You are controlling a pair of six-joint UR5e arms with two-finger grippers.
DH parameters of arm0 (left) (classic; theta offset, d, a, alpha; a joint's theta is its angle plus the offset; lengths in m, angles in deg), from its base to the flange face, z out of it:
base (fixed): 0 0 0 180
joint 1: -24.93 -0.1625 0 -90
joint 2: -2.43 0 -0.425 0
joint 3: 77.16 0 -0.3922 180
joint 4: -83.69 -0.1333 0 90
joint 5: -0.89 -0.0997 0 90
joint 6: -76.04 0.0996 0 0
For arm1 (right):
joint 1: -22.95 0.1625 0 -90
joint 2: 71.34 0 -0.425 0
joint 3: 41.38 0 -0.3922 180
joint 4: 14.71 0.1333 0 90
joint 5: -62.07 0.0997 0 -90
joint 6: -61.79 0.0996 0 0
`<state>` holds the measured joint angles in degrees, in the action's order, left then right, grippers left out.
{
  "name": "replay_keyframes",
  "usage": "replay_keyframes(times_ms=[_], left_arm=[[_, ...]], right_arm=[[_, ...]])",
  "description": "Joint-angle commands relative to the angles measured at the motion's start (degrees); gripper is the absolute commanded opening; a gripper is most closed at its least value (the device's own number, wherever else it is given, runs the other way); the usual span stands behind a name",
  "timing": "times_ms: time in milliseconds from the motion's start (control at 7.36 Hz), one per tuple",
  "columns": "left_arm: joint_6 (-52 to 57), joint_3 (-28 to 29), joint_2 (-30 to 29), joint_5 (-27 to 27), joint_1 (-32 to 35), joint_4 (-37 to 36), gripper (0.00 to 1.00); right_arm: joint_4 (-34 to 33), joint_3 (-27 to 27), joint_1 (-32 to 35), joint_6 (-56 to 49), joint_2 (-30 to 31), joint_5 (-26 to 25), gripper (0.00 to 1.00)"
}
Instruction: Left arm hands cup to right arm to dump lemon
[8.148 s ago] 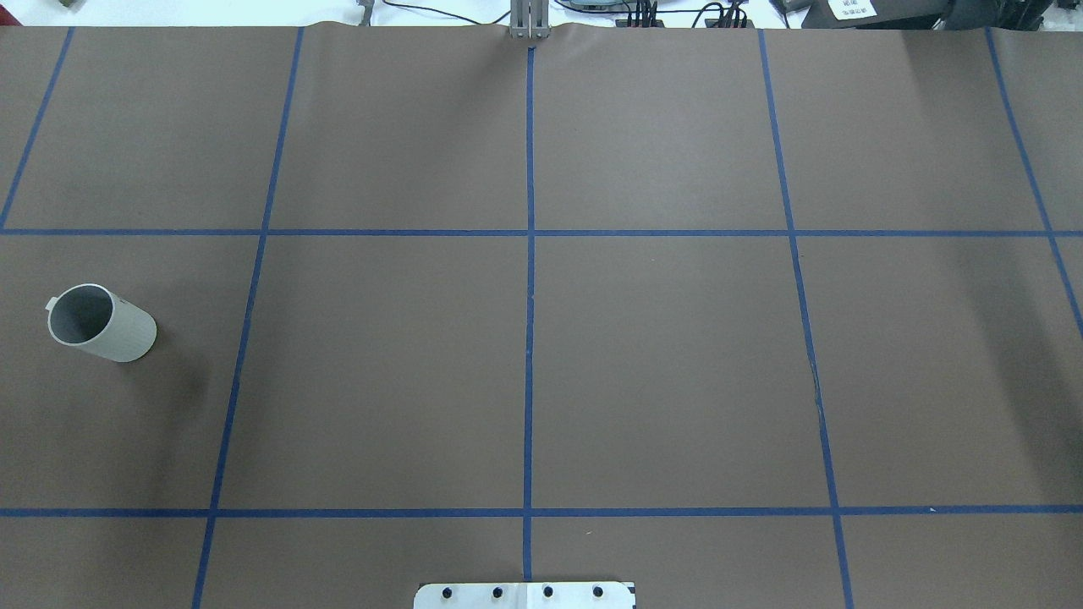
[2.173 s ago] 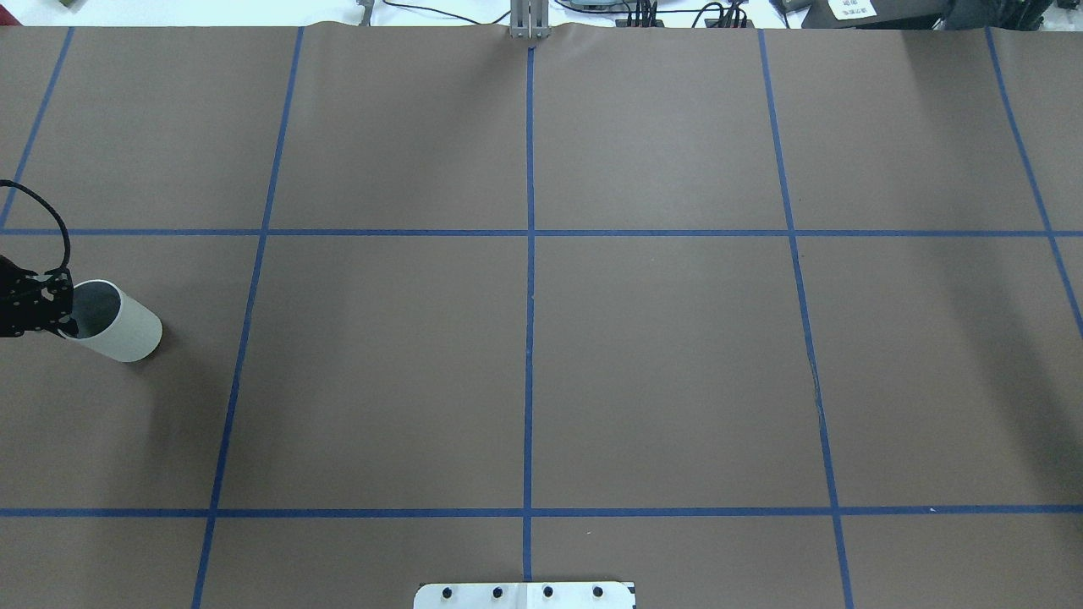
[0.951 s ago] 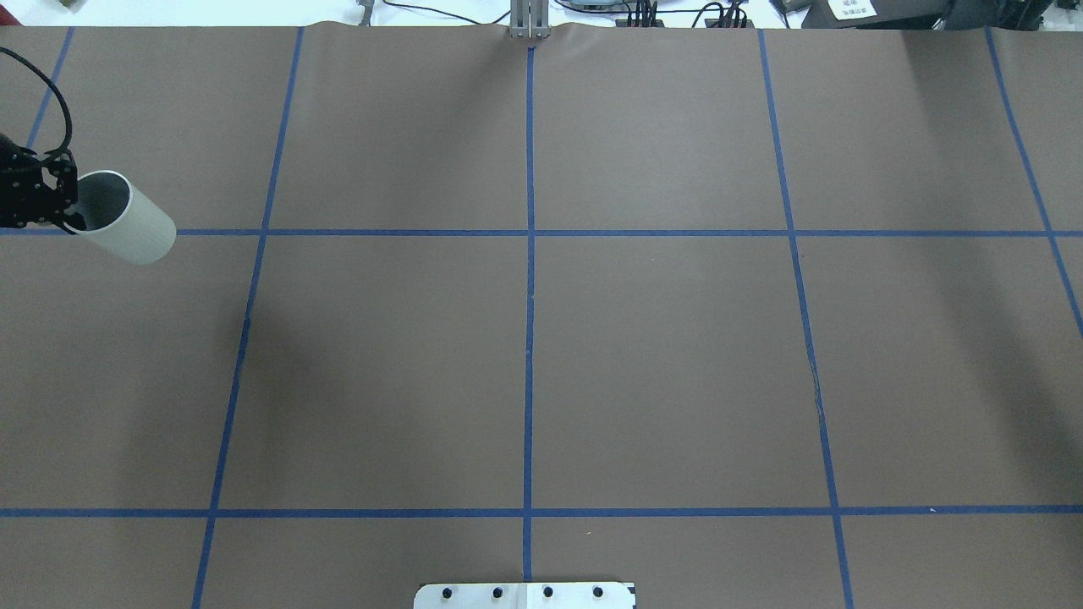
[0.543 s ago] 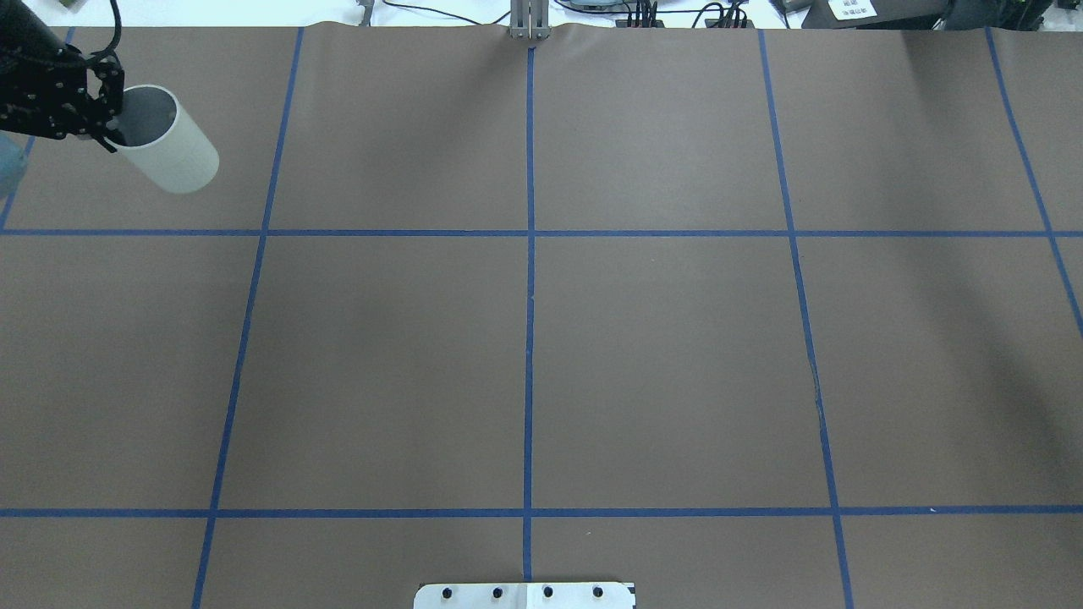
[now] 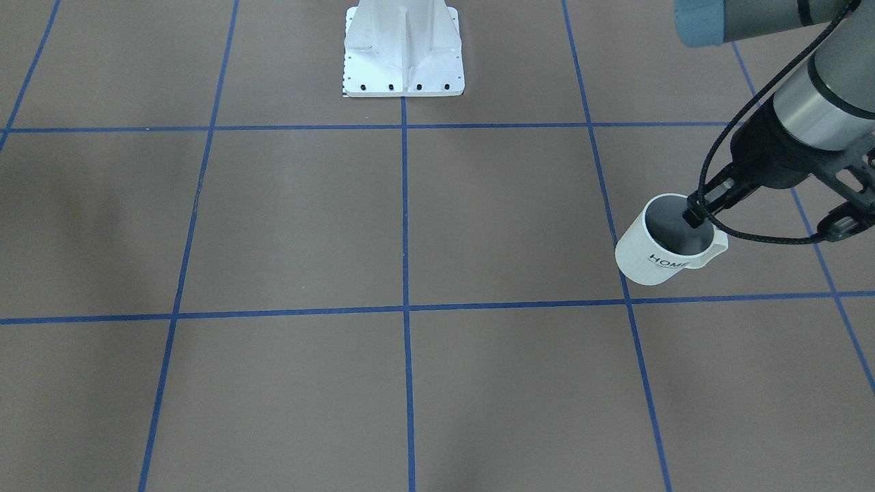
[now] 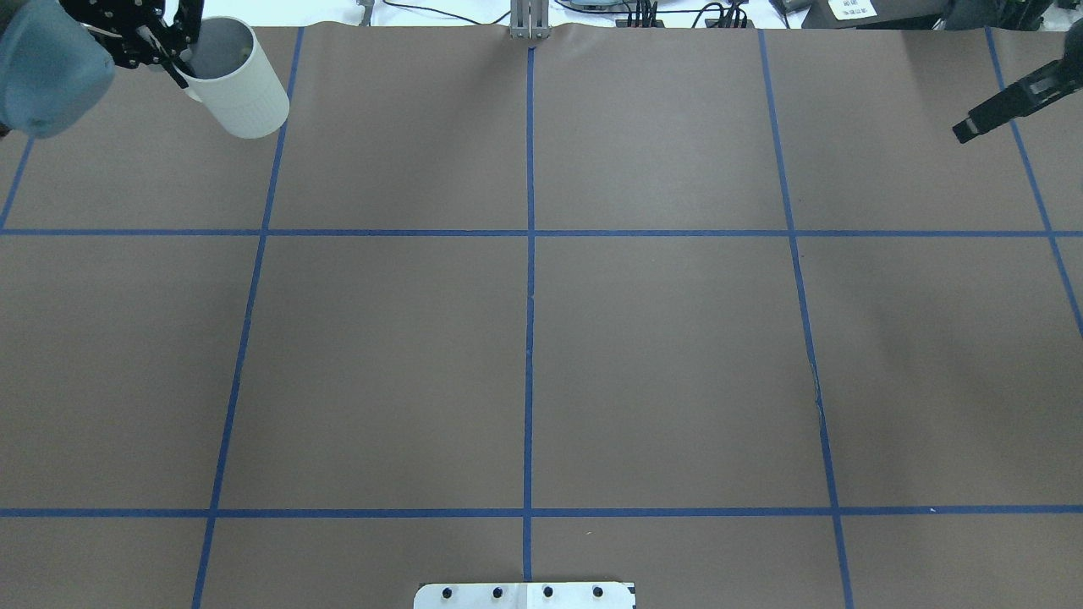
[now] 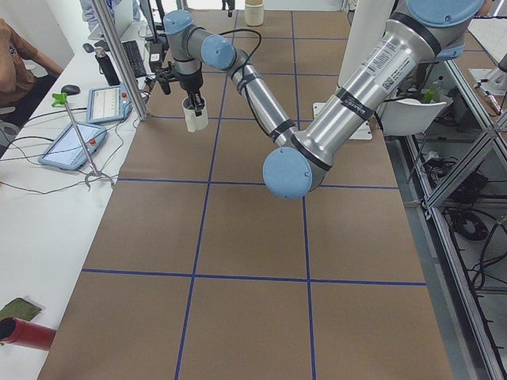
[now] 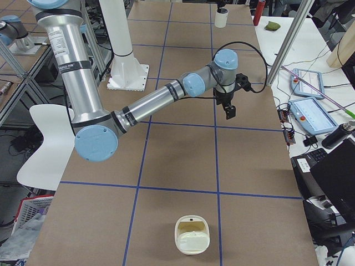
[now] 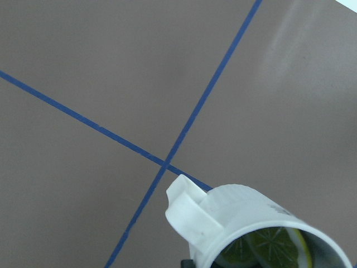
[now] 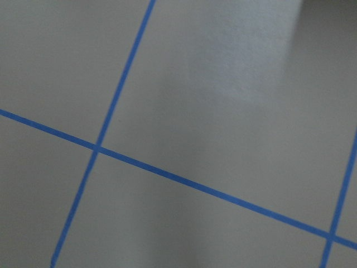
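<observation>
The cream-white cup [image 5: 656, 256] with "HOME" on its wall hangs above the table, tilted. My left gripper [image 5: 692, 217] is shut on its rim beside the handle, one finger inside. In the overhead view the cup [image 6: 245, 93] and the left gripper [image 6: 180, 72] are at the far left. The lemon [image 9: 268, 248] lies inside the cup and shows only in the left wrist view. My right gripper [image 6: 964, 131] hangs empty over the far right of the table and points down in the exterior right view [image 8: 229, 113]. I cannot tell whether it is open.
The brown table [image 6: 541, 338] has a blue tape grid. The white robot base [image 5: 403, 48] stands at its near edge. A cream container [image 8: 191, 235] sits at the table's right end. Tablets [image 7: 75, 146] and cables lie on the operators' side.
My left gripper took hold of the cup's rim, lifted it off the table, and carried it toward the far edge and to the right. My right gripper has come into view at the far right.
</observation>
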<state>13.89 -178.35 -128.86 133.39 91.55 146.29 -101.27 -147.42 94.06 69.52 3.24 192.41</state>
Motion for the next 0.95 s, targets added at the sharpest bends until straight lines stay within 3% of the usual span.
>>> replay_keyframes(times_ms=[0, 407, 543, 679, 815], left_arm=[[-0.43, 2.39, -4.13, 0.04, -0.69, -1.34, 0.00], [-3.21, 4.32, -7.11, 0.04, -3.06, -1.08, 0.00], [-4.55, 4.51, -8.44, 0.04, -4.64, -1.17, 0.00], [-7.34, 5.03, -9.75, 0.04, -7.00, -0.73, 0.00], [-8.24, 6.86, -12.73, 0.04, -7.90, -0.73, 0.00]], right_arm=[[16.27, 1.17, -10.34, 10.92, -1.10, -8.31, 0.99], [30.61, 2.50, -18.37, 17.39, -2.95, -12.90, 0.98], [37.53, 2.59, -20.29, 18.80, -2.95, -17.70, 0.99], [45.00, 3.02, -24.66, 19.34, -2.87, -27.58, 0.99], [50.99, 3.64, -29.67, 22.04, -2.95, -34.12, 0.99]])
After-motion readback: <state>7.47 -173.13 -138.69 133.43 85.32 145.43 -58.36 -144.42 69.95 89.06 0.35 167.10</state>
